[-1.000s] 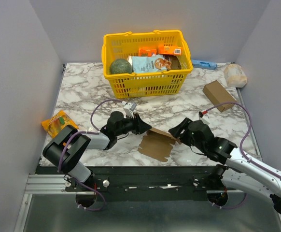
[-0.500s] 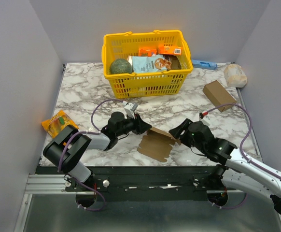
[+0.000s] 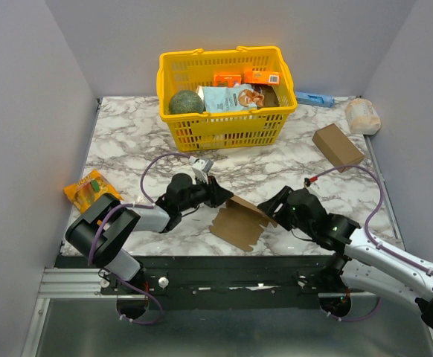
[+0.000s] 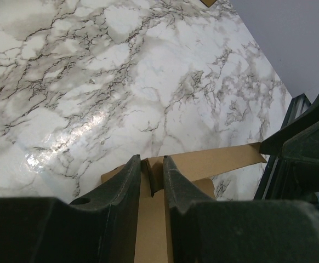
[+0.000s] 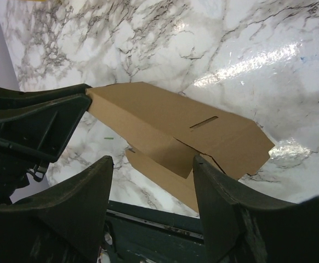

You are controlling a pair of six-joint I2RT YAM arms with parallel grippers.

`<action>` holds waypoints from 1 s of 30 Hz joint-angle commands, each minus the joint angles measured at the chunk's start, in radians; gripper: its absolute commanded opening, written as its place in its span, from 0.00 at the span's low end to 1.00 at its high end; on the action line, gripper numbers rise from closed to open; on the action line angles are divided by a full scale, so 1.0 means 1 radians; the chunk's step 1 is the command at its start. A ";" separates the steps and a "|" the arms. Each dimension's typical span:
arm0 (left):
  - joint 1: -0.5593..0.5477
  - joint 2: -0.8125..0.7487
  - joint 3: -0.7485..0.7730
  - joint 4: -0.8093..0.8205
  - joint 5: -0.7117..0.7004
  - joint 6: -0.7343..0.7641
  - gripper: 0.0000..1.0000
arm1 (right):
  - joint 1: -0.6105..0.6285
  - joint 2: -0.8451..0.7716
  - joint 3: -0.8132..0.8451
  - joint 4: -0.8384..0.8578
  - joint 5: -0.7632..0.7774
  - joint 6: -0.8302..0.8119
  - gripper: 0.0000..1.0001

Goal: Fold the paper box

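The paper box (image 3: 237, 222) sits centre frame between my tools. The left tool (image 3: 219, 196) pinches its flap, and the right tool (image 3: 270, 208) gapes wide beside it.

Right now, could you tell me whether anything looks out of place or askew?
Only the box: half-folded, one panel tilted up off the table, its edge pinched by the left hand. Nothing looks spilled or torn.

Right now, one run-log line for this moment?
left hand: pinching paper box edge | right hand: open at opposite edge | box: partly raised
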 commanded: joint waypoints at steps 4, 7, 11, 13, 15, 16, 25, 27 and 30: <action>-0.009 0.021 -0.064 -0.208 -0.055 0.068 0.26 | 0.003 0.009 -0.004 0.047 -0.017 0.032 0.67; -0.010 0.017 -0.067 -0.210 -0.061 0.068 0.26 | 0.003 0.037 -0.009 0.066 -0.035 0.044 0.66; -0.012 0.011 -0.067 -0.213 -0.070 0.069 0.25 | 0.003 0.065 -0.006 0.077 -0.055 0.047 0.64; -0.013 0.012 -0.067 -0.211 -0.072 0.068 0.24 | 0.003 0.078 -0.006 0.082 -0.063 0.049 0.64; -0.015 0.011 -0.069 -0.214 -0.077 0.068 0.24 | 0.005 0.091 -0.013 0.094 -0.071 0.053 0.64; -0.016 0.011 -0.069 -0.213 -0.078 0.068 0.24 | 0.003 0.098 -0.018 0.102 -0.077 0.060 0.64; -0.024 -0.006 -0.075 -0.223 -0.084 0.066 0.24 | 0.005 0.106 -0.067 0.180 -0.057 0.112 0.62; -0.027 -0.014 -0.081 -0.222 -0.084 0.063 0.23 | 0.003 0.098 -0.085 0.206 -0.045 0.121 0.61; -0.033 -0.014 -0.087 -0.223 -0.089 0.060 0.22 | 0.005 0.085 -0.116 0.244 -0.014 0.150 0.60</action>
